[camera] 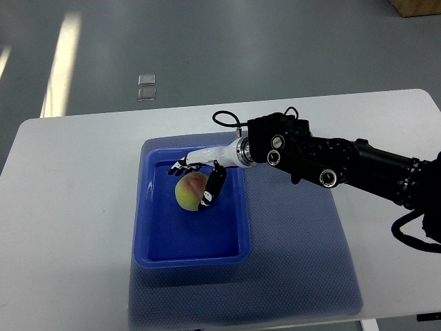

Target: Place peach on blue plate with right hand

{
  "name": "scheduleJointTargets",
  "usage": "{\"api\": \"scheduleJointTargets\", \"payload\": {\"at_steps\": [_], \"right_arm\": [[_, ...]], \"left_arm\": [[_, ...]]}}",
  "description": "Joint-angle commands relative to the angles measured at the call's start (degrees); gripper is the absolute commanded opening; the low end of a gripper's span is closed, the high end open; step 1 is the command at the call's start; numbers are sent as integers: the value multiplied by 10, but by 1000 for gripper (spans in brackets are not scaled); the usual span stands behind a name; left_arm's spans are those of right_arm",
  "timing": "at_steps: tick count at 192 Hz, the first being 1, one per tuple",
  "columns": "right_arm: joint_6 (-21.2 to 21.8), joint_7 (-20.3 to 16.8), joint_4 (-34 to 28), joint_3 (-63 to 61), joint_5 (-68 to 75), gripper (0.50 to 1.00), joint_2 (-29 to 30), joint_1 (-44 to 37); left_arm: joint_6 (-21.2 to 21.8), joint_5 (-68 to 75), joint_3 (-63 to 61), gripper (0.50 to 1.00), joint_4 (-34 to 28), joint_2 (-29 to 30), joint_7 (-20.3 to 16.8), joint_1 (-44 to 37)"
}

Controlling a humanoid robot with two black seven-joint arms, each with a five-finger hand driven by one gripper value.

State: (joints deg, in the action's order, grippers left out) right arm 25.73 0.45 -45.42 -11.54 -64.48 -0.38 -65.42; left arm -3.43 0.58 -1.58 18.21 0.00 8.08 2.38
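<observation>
One peach [191, 191], one blue plate [158, 234]

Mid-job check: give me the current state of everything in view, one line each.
peach: inside the blue plate, right hand's fingers beside it.
blue plate: upright on the blue mat, holding only the peach.
right hand: over the plate, fingers open beside the peach.
blue mat: flat on the white table.
Left arm: not in view.

One camera only, high on the robot's own side, looking steeply down at the white worktop [76, 207]. It stands well back: nearly the whole worktop shows, grey floor [241, 48] beyond its far edge.
</observation>
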Motion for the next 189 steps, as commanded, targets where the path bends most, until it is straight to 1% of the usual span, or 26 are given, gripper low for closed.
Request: {"api": "scheduleJointTargets", "payload": {"at_steps": [1,17,31,41,42,48,54,63,64,65,82,102,117,121,136,146,147,153,165,166,189], "right_arm": [[7,0,-17,-35,7,930,-32,-23],[11,1,-39,-102,32,930,-73,-32],[13,2,-41,-172,82,930,-101,-31],[13,2,-41,-172,82,930,-101,-31],[13,3,-41,-222,125,930,-117,-25],[12,3,-41,-253,154,930,-126,-17],[8,4,-39,-283,187,930,-133,0],[8,4,-39,-283,187,930,-133,0],[5,4,-35,-340,247,930,-139,40],[5,4,-35,-341,248,930,-139,41],[3,4,-36,-450,365,930,-132,130],[0,5,-34,-514,461,930,-119,209],[-1,24,-19,-552,530,930,-97,252],[0,27,-15,-555,537,930,-94,257],[0,59,16,-564,582,930,-74,281],[0,59,16,-564,582,930,-74,281],[1,76,35,-564,595,930,-69,284],[1,85,45,-564,599,930,-68,288],[1,87,49,-564,601,930,-68,289],[5,95,62,-563,603,930,-60,292],[5,95,77,-563,603,930,-40,293]], "left_arm": [[0,-1,1,1000,-1,0,0,0],[0,-1,1,1000,0,0,0,0],[0,-1,1,1000,2,0,0,0],[0,-1,1,1000,2,0,0,0],[0,0,1,1000,2,0,-1,0],[0,0,1,1000,3,0,-1,0],[0,0,1,1000,3,0,0,0],[0,0,1,1000,3,0,0,0],[0,0,1,1000,3,0,0,0],[0,0,1,1000,3,0,0,0],[0,0,1,1000,3,0,0,0],[0,0,1,1000,3,0,0,0],[0,1,1,1000,4,0,0,0],[0,1,1,1000,4,0,0,0],[0,1,1,1000,4,0,0,0],[0,1,1,1000,4,0,0,0],[0,1,1,1000,4,0,0,0],[0,1,0,1000,4,0,0,0],[0,1,0,1000,4,0,0,0],[0,1,0,1000,4,0,0,0],[0,1,0,1000,3,0,0,0]]}}
